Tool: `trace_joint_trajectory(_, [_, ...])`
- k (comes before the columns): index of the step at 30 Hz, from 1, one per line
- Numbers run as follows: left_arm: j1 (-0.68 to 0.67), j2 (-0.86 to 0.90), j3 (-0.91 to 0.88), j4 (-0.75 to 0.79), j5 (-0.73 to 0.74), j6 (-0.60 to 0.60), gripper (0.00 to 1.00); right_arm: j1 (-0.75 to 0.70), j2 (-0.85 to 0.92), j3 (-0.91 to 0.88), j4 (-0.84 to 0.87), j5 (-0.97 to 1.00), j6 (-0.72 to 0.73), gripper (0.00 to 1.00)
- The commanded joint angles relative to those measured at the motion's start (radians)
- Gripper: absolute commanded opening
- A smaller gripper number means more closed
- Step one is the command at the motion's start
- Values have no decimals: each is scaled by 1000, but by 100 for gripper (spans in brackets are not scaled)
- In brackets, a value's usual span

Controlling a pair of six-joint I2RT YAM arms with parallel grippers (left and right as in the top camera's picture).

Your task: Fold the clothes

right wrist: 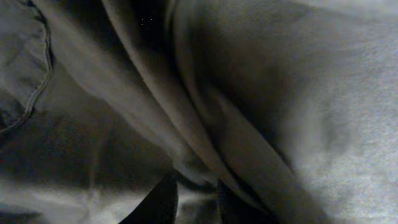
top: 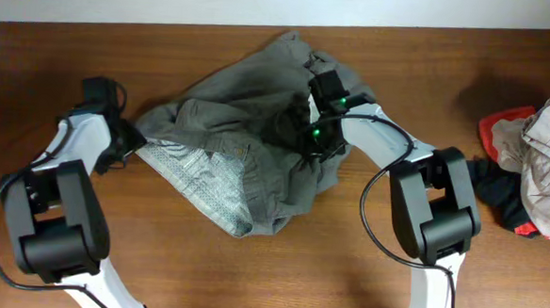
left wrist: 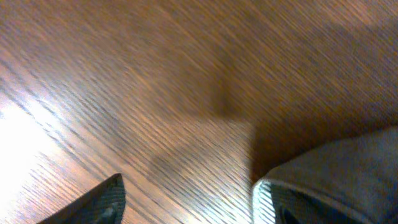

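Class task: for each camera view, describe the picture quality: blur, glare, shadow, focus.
Overhead: sharp and evenly lit, with soft shadows in the folds of the shorts. Left wrist: the table is smeared by blur, with white glare at the left edge. Right wrist: dim, shorts too close, folds soft.

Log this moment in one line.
shorts: crumpled, unfolded | left pincer: open at shorts' left edge | right pincer: part open at a fold mid-shorts

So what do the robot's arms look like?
Both the left arm and right arm have smooth white tubes joined by chunky black boxy joints. Thin black cables loop along them. Little green lights glow near the right arm's black claw.
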Motion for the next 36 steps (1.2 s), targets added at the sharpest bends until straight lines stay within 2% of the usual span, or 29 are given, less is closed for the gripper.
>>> trace_joint_trajectory(1, [71, 5, -5, 11, 37, -9, 79, -32, 36, -48, -10, 60, 21, 27])
trace_joint_trajectory(7, [135, -24, 5, 26, 263, 34, 80, -35, 31, -48, -5, 60, 2, 28])
trace_joint_trajectory(9, [140, -56, 9, 39, 361, 89, 80, -42, 2, -48, -10, 51, -48, 35])
trace_joint_trajectory(13, [140, -109, 9, 69, 446, 173, 79, -44, -98, -46, -53, 44, -86, 44])
trace_joint_trajectory(19, [137, -178, 9, 85, 510, 344, 80, -10, -276, -46, -172, 40, -90, 51])
trace_joint_trajectory(24, [121, -180, 8, 98, 738, 549, 80, 96, -353, -46, -188, 6, -186, 52])
trace_joint_trajectory(27, [90, -180, 8, 103, 740, 572, 80, 201, -335, -47, -188, 27, -229, 58])
trace_joint_trajectory(30, [80, -180, 8, 135, 740, 572, 85, 267, -296, -48, -189, 113, -227, 59])
trace_joint_trajectory(36, [77, -179, 8, 140, 737, 571, 85, 389, -174, -48, -185, 366, -246, 61])
